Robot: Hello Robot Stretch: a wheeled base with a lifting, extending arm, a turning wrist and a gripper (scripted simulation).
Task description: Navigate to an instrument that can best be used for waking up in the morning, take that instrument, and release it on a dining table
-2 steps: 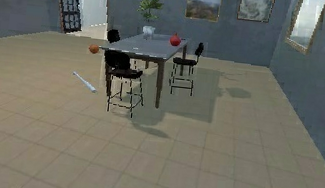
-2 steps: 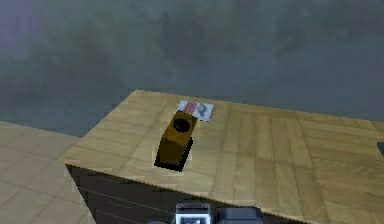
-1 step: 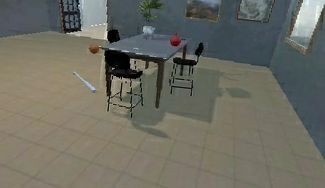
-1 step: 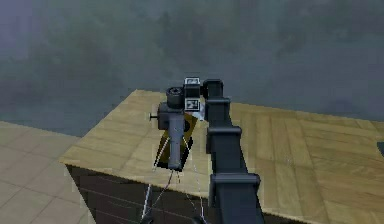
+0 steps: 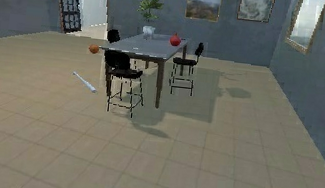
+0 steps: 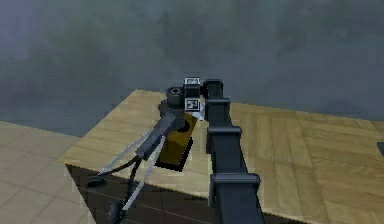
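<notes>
Across the room ahead stands a dark-topped dining table (image 5: pixel 145 46). Arm side: a small amber-and-black box (image 6: pixel 177 143), probably the clock, lies on a pale wooden worktop (image 6: pixel 300 150) at the jaws, hold impossible to tell. Pickup step, seemingly; next, lift clear.

A dining table (image 5: pixel 145 48) stands at eleven o'clock; black chairs (image 5: pixel 126 78) surround it; a red thing (image 5: pixel 174 40) sits on top; an orange ball (image 5: pixel 94 49) lies at its nine o'clock.
</notes>
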